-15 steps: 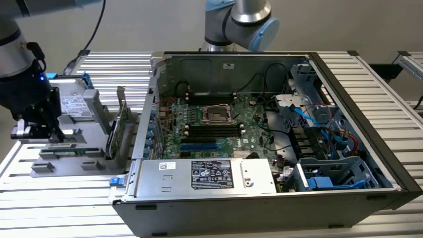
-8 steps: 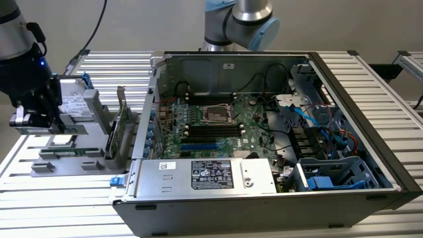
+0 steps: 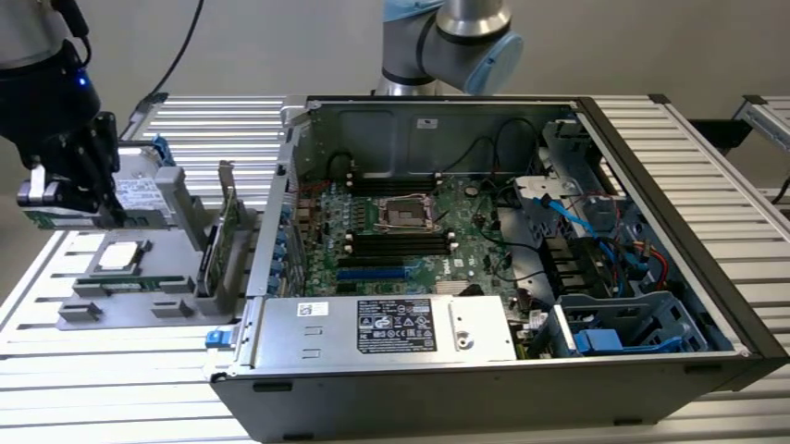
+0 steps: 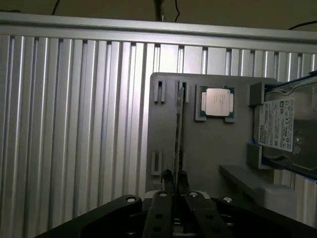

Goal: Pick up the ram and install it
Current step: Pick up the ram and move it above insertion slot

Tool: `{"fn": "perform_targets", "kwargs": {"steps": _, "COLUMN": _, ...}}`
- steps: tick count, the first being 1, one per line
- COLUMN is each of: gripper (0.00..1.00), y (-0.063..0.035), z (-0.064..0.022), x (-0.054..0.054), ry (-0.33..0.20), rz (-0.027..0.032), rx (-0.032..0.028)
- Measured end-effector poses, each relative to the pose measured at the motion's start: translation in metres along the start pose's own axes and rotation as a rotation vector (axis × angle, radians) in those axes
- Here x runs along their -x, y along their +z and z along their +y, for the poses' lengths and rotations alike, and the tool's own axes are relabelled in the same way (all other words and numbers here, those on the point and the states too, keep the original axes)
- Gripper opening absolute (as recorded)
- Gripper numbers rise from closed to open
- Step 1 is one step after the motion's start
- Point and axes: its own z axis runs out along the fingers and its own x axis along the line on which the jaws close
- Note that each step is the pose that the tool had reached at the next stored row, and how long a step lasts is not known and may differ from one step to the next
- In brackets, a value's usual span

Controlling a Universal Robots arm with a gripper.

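The fingers (image 4: 161, 207) are pinched tight on the ram (image 4: 179, 129), one on each face of the thin green stick, which runs edge-on straight out from between the fingertips. So the pick looks made, or very nearly. In the exterior view the gripper (image 3: 65, 205) hangs over the grey holder tray (image 3: 124, 301) with a strip of green showing right at the fingertips. The stick seems to sit clear of the tray below the fingers, though whether its far end is fully out of the tray's slots cannot be told for sure. The square silver processor (image 4: 217, 102) lies on the tray just beside the ram's far end, well beyond the fingertips and untouched. The hard drive (image 4: 283, 124) stands further off on that same side. Now the install, and none of that shows as done. The open computer case (image 3: 494, 398) sits well apart from the fingers, off toward the exterior view's right, with its motherboard (image 3: 426, 268) exposed. The black memory slots (image 3: 398, 245) run alongside the processor socket (image 3: 405, 215), and whether any of them is filled is too small to tell. The ram is nowhere near them: it is in the grip, over the tray end of the slatted table (image 4: 74, 129), and not yet seated.
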Motion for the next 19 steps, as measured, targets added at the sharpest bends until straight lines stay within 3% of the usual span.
{"fn": "perform_targets", "kwargs": {"steps": 9, "gripper": 0.14, "y": -0.0294, "z": -0.0166, "x": 0.006, "ry": 0.000, "rz": -0.0001, "rx": 0.0002}}
{"fn": "perform_targets", "kwargs": {"steps": 19, "gripper": 0.14, "y": -0.0461, "z": -0.0429, "x": 0.011, "ry": 0.000, "rz": -0.0019, "rx": 0.0002}}
